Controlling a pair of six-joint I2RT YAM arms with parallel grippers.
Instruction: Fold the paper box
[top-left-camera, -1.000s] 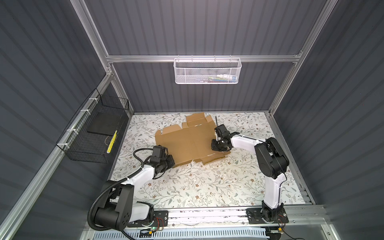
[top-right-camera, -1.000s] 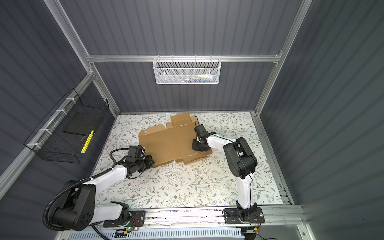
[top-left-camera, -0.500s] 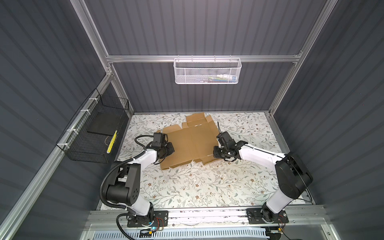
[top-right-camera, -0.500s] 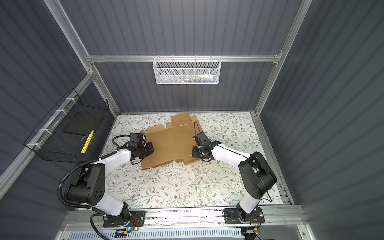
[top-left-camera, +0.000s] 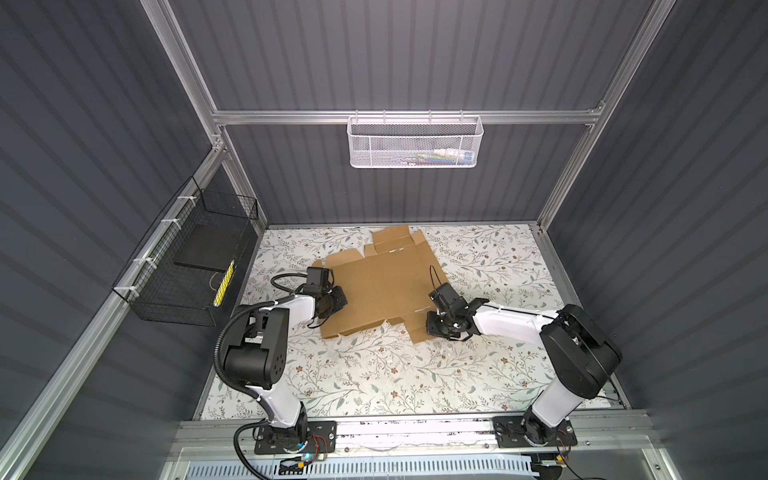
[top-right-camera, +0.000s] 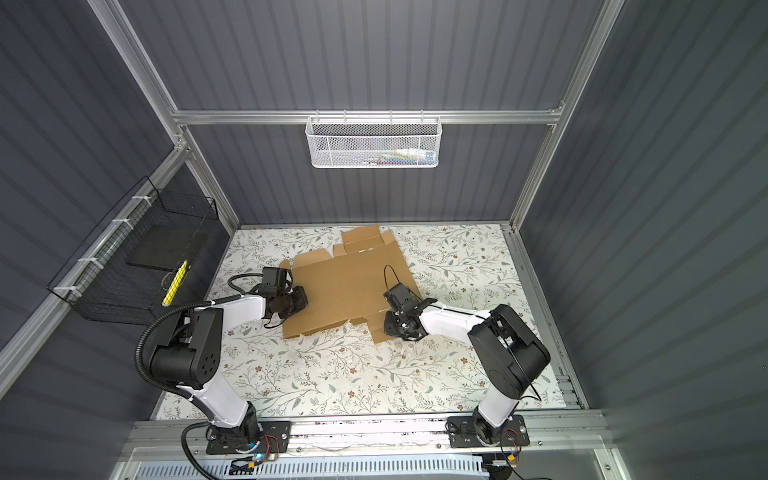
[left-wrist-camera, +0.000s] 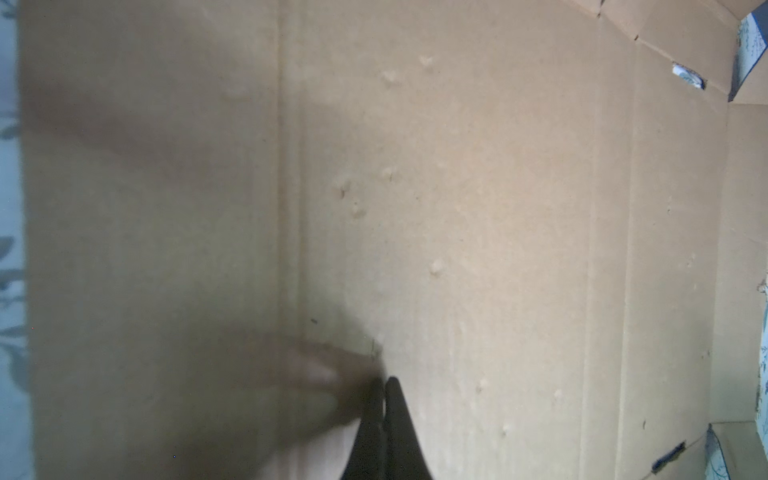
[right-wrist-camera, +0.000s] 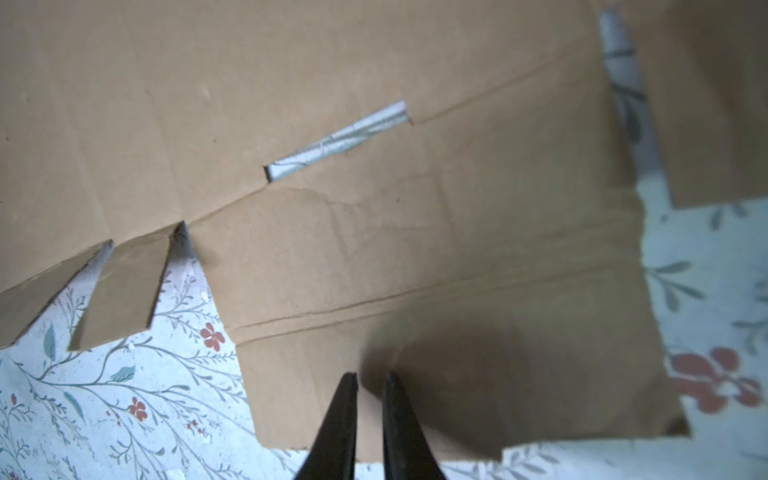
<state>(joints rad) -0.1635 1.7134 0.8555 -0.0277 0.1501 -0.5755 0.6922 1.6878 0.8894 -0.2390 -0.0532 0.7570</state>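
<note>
"Top views, both, quick: anything folded?"

"Nope. On the table (top-left-camera: 374, 374) the paper box (top-left-camera: 382, 286) is one flat die-cut sheet. It lies below the white basket (top-left-camera: 413, 141), tabbed end pointing toward that basket. No wall stands up and no flap is turned over, far as I can see."

"So progress near zero?"

"I'd judge so. Creases show in the left wrist view, but every panel around them lies flat. Side walls, end flaps and lid closing are all left to do."

"Arms?"

"Bigger picture first: both are down on the sheet, at opposite edges. The left gripper (top-left-camera: 337, 300) is at the sheet's left edge, jaws closed tight together, fingertips (left-wrist-camera: 395, 399) against the cardboard, nothing between them. The right gripper (top-left-camera: 436, 328) is over the corner flap (top-left-camera: 419, 330) farthest from the basket. Its jaws are a narrow slit apart, with both fingertips (right-wrist-camera: 345, 399) on top of the flap. Nothing visibly clamped, so it looks like pressing, not gripping."

"Small stuff?"

"In the right wrist view the slot (right-wrist-camera: 336, 141) is empty, table print showing through. The small tabs (right-wrist-camera: 120, 291) just beside that flap lie untucked. Locking not begun."
</note>
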